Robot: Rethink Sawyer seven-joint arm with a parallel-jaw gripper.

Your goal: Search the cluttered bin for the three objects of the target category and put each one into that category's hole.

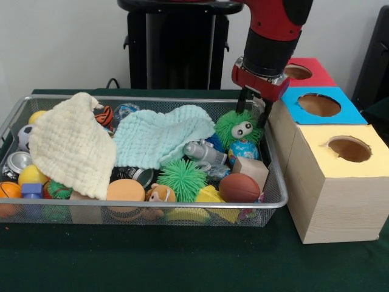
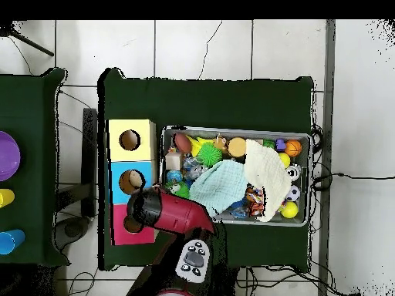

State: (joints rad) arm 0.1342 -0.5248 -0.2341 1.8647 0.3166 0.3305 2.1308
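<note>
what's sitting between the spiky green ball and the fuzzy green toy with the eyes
In the front view, a grey toy figure lies between the spiky green ball and the fuzzy green toy, beside the mint cloth's edge.

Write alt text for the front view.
The red arm's tool hangs open around a fuzzy green toy at the right end of a wire bin cluttered with balls and two cloths. Beside it stand red, blue and yellow boxes with holes.

You see a cream cloth [image 1: 70, 143], a mint cloth [image 1: 161, 137], a green fuzzy toy [image 1: 238, 128], and yellow [image 1: 347, 149], blue [image 1: 319, 104] and red [image 1: 304, 72] box tops.
</note>
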